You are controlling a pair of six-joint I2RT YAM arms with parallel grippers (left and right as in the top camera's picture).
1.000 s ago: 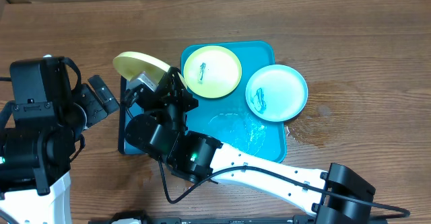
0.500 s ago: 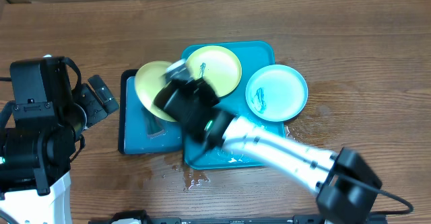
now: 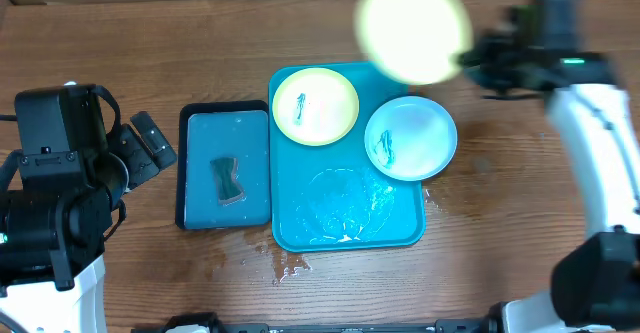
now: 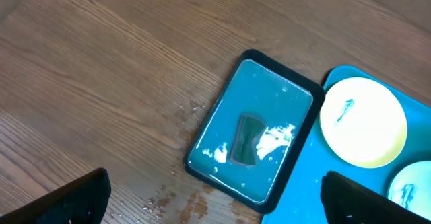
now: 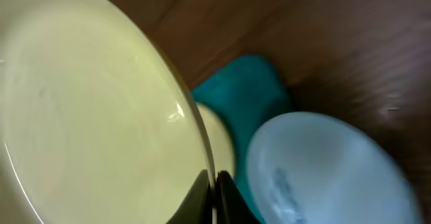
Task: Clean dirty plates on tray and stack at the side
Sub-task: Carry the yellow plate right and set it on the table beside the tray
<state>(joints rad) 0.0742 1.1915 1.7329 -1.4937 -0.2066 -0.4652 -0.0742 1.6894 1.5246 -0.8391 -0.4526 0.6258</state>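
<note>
My right gripper (image 3: 470,55) is shut on the rim of a clean yellow-green plate (image 3: 413,28) and holds it in the air above the tray's far edge. It fills the right wrist view (image 5: 87,109), its rim between my fingertips (image 5: 214,198). The teal tray (image 3: 400,228) holds a yellow-green plate with a blue smear (image 3: 315,105) at its far left and a light blue plate with a blue smear (image 3: 410,138) overhanging its right rim. My left gripper (image 4: 215,197) is open and empty, high above the table's left side.
A smaller black-rimmed blue tray (image 3: 225,168) with a dark sponge (image 3: 228,178) and suds lies left of the teal tray. Water is spilled on the wood in front of both trays (image 3: 290,266). A wet patch (image 3: 345,198) covers the teal tray's middle.
My right arm has swung from the small tray on the left, over the teal tray, up to the far right, carrying the yellow-green plate. The left arm has not moved.
</note>
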